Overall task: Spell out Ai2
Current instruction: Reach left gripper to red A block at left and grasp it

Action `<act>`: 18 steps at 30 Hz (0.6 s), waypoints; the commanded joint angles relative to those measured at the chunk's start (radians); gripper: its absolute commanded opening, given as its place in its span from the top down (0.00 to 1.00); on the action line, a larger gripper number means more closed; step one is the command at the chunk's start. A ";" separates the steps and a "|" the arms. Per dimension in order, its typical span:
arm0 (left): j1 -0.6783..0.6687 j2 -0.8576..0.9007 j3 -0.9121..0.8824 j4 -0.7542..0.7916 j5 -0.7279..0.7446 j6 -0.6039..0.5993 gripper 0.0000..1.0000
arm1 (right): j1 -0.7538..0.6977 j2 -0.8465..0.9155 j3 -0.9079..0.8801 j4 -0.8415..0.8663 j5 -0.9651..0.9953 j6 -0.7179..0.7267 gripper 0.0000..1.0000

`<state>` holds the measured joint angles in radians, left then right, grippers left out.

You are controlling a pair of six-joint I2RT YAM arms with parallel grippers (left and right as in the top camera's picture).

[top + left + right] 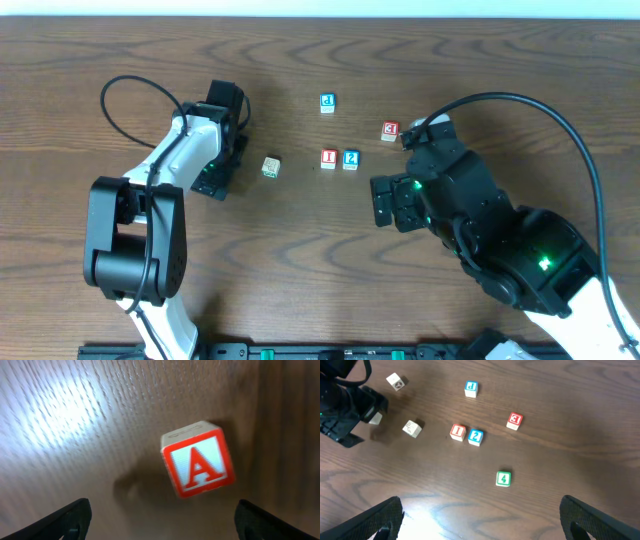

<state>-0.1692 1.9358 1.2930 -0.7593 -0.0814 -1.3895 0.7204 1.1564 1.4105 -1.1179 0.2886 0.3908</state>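
The red-framed "A" cube [198, 460] lies tilted on the wood just ahead of my left gripper [162, 507], which is open and empty. In the overhead view the left gripper [212, 186] hides this cube. The red "I" cube [328, 158] and the blue "2" cube [350, 159] stand side by side, with a small gap between them, at mid-table. They also show in the right wrist view, the "I" [458, 432] left of the "2" [475, 436]. My right gripper [383, 200] is open and empty, right of and nearer than the pair; it also shows in its wrist view [481, 505].
A blue "P" cube [327, 103] lies behind the pair and a red "3" cube [390, 131] to their right. A beige cube [271, 167] sits between the left gripper and the "I". A green "4" cube [503, 478] and another pale cube [396, 381] show in the right wrist view.
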 commanded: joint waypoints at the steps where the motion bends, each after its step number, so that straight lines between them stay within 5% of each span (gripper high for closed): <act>1: 0.014 0.016 0.018 0.032 -0.002 -0.205 0.11 | -0.016 0.002 0.001 -0.004 0.014 -0.014 0.01; 9: 0.051 0.017 0.018 0.121 -0.015 -0.286 0.16 | -0.016 0.002 0.001 -0.011 0.014 -0.014 0.01; 18: 0.078 0.024 0.017 0.113 -0.007 -0.194 0.18 | -0.017 0.014 0.001 0.000 0.015 -0.014 0.01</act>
<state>-0.0929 1.9358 1.2930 -0.6392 -0.0792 -1.6215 0.7204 1.1606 1.4105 -1.1236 0.2886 0.3885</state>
